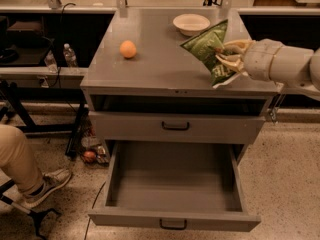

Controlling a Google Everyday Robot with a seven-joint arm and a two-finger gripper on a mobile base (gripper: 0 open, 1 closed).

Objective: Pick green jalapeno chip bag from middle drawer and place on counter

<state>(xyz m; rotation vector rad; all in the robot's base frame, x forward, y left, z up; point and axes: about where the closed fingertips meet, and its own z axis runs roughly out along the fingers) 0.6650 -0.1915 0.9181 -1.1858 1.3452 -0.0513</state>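
Note:
My gripper [226, 57] comes in from the right and is shut on the green jalapeno chip bag [209, 49], a crinkled green foil bag with a white edge. It holds the bag above the right side of the counter [160, 64], near the front right corner. The middle drawer [175, 184] is pulled fully open below and nothing shows inside it. The shallower drawer [175, 126] above it is shut.
An orange fruit [128, 49] lies on the counter's left part and a white bowl [191, 23] stands at its back right. A seated person's leg and shoe [30, 176] are at the lower left. Bottles [70, 56] stand on a low shelf to the left.

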